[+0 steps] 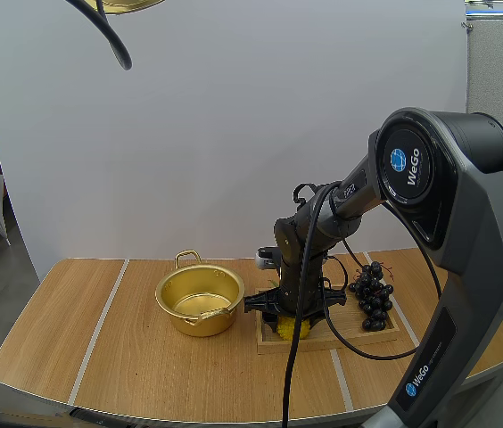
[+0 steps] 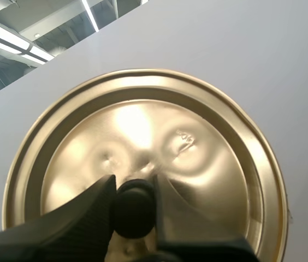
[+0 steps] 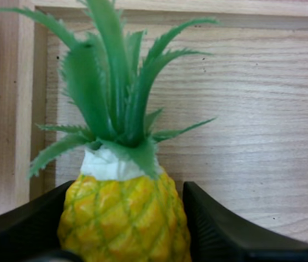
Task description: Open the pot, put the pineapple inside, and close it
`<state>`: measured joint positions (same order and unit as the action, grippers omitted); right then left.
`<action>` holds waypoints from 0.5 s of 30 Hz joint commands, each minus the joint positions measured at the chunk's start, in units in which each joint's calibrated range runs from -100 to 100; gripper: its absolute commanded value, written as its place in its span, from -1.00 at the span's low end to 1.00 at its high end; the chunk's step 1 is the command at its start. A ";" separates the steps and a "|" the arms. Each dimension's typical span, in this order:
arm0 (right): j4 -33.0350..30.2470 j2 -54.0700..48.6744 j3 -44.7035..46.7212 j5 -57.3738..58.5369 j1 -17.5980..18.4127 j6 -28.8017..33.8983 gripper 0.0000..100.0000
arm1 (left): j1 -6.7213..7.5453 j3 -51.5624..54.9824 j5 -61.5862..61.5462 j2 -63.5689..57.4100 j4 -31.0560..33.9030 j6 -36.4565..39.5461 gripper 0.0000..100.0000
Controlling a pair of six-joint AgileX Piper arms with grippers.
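The pot (image 1: pixel 169 308) just left of the right gripper (image 1: pixel 283 312) stands open, with nothing over its mouth. The lid (image 2: pixel 143 136) hangs high above in the left gripper (image 2: pixel 134 184), well apart. Right of the right gripper, grapes (image 1: pixel 373 296) crowd the tray (image 1: pixel 327 339). The tray's raised rim borders the pineapple (image 3: pixel 124 218). Left of the pot, the surface (image 1: pixel 91 339) lies bare.

The right arm (image 1: pixel 452 267) wears a grey-and-black shell; white "WeGo" lettering beside a blue roundel marks its big round joint, far back from the right gripper (image 1: pixel 280 314). The left gripper (image 2: pixel 134 183) has matte black fingers (image 2: pixel 83 218), ribbed inside.
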<state>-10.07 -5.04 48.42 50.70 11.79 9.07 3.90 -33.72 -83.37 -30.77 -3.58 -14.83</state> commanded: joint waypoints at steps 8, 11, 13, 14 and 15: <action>-0.20 -1.86 -2.49 3.28 0.01 -0.24 -1.00 | 0.14 -0.39 0.92 -0.32 -0.04 0.69 -1.00; -0.20 -3.31 -5.70 5.48 0.01 -0.44 -1.00 | 0.14 -0.39 0.92 -0.32 -0.04 0.69 -1.00; -0.20 -4.60 -8.12 7.58 0.01 -0.44 -1.00 | 0.14 -0.39 0.92 -0.32 -0.04 0.69 -1.00; -0.20 -5.15 -9.51 8.47 0.01 -0.54 -1.00 | 0.14 -0.39 0.92 -0.32 -0.04 0.69 -1.00; -0.08 -5.71 -10.89 9.16 0.01 -0.99 -1.00 | 0.14 -0.39 0.92 -0.32 -0.04 0.69 -1.00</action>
<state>-9.98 -7.73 42.49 55.98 11.79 9.07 3.90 -33.72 -83.37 -30.77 -3.58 -14.83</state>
